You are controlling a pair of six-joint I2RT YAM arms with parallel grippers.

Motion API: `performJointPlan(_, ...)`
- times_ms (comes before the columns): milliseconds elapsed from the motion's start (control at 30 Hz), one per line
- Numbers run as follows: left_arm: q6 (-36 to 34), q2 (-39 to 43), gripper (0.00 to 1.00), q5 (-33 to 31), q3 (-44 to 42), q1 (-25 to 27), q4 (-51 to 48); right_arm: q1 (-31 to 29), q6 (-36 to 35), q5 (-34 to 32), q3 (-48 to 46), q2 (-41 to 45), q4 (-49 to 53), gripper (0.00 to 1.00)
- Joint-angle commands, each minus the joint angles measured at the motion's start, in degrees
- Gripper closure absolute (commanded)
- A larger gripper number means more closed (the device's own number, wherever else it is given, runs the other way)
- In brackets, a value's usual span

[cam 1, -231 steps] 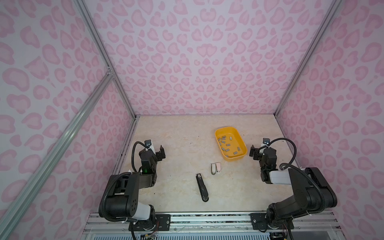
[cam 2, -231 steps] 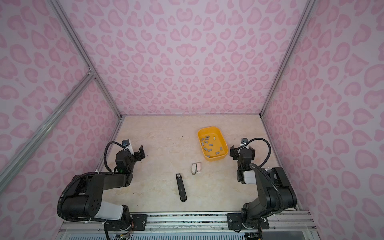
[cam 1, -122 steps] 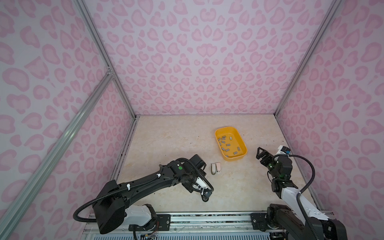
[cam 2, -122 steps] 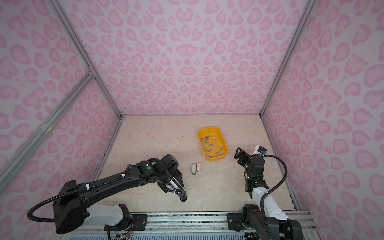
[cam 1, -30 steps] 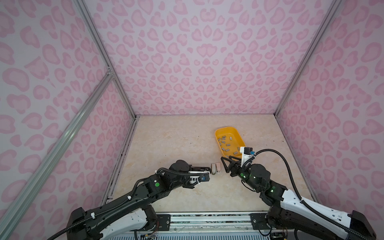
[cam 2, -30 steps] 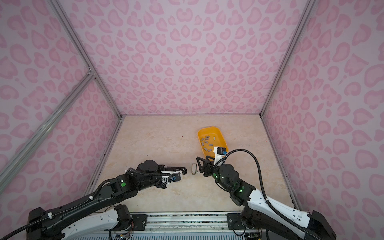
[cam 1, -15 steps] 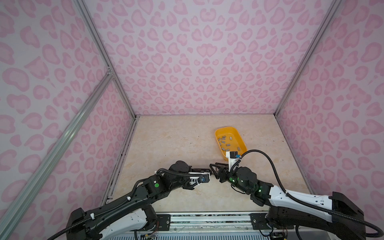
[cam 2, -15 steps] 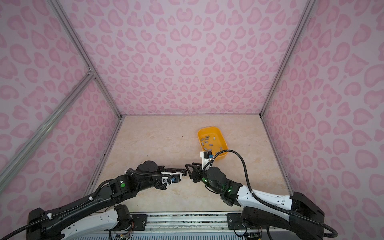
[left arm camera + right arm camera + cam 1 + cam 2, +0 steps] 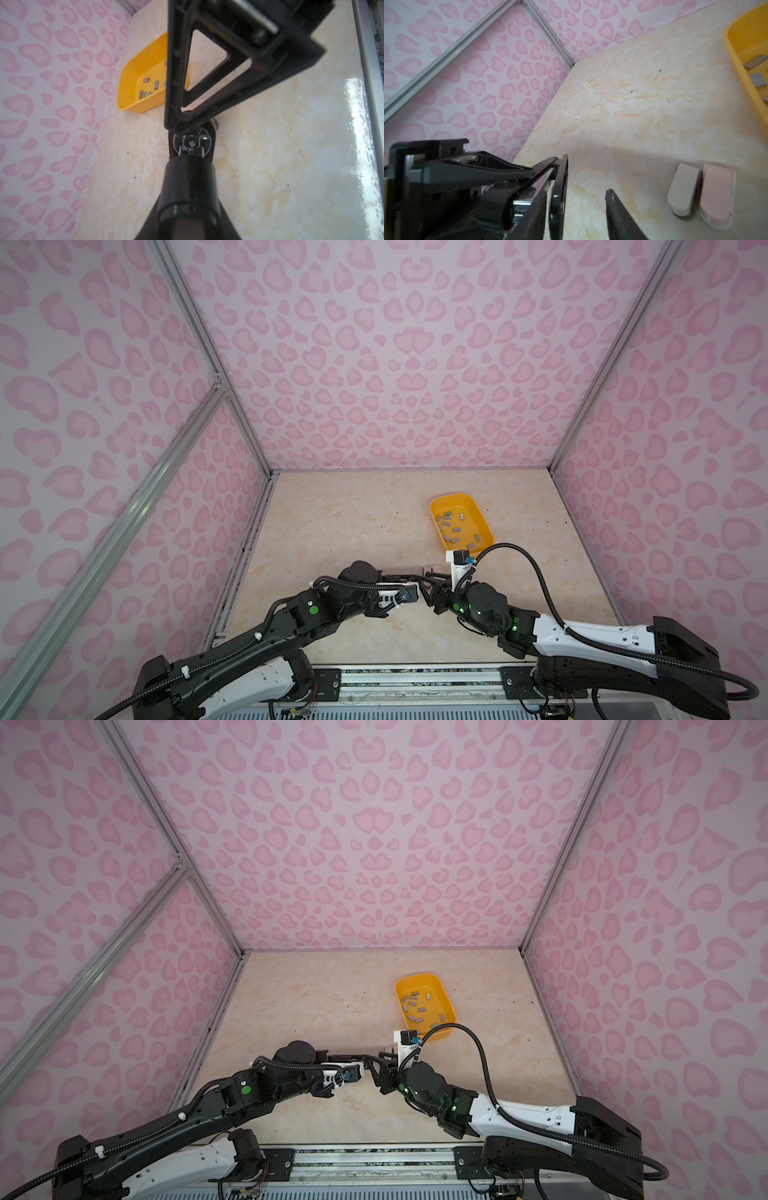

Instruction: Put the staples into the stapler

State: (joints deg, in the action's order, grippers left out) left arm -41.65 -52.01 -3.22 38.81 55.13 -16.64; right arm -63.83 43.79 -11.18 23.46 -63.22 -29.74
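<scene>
Partly open, the left pincer (image 9: pixel 182 126) grips the black stapler (image 9: pixel 189 187); the right pincer (image 9: pixel 585 195) gapes beside it.

The left arm (image 9: pixel 291 624) and right arm (image 9: pixel 582 632) are black with white parts. Small green lights (image 9: pixel 310 608) glow on them. Bumpy black cables (image 9: pixel 507 546) loop along. The left gripper (image 9: pixel 178 127) has triangle-shaped black fingers (image 9: pixel 176 83).

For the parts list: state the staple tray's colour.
Orange-yellow; the tray shows best in a top view.

Counted: one yellow tray (image 9: pixel 484 526), roughly ten staples (image 9: pixel 456 528), one black stapler (image 9: pixel 188 176), two small staplers (image 9: pixel 683 191), two robot arms (image 9: pixel 257 651).
</scene>
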Motion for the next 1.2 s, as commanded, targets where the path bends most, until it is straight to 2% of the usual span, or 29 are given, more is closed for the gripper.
performJointPlan(0,-0.3,0.5,0.96,1.3,0.7,0.0,3.5,-0.4,0.2,-0.8,0.3,-1.4,-2.3,0.55)
performJointPlan(267,-0.3,-0.1,0.96,2.6,1.4,0.0,3.2,-1.6,0.5,-1.9,1.0,-3.8,-3.1,0.59)
performJointPlan(767,-0.9,3.4,0.96,6.5,2.4,0.0,1.4,-1.6,2.8,-5.4,-0.7,-2.6,-3.4,0.94)
performJointPlan(1000,-0.7,3.3,0.96,6.6,3.0,0.0,0.9,-1.7,3.1,-6.7,-1.1,-2.3,-2.7,0.99)
performJointPlan(1167,-1.4,5.1,0.96,8.0,2.1,-0.1,0.7,-1.5,4.5,-10.1,-1.1,-2.2,-0.2,1.00)
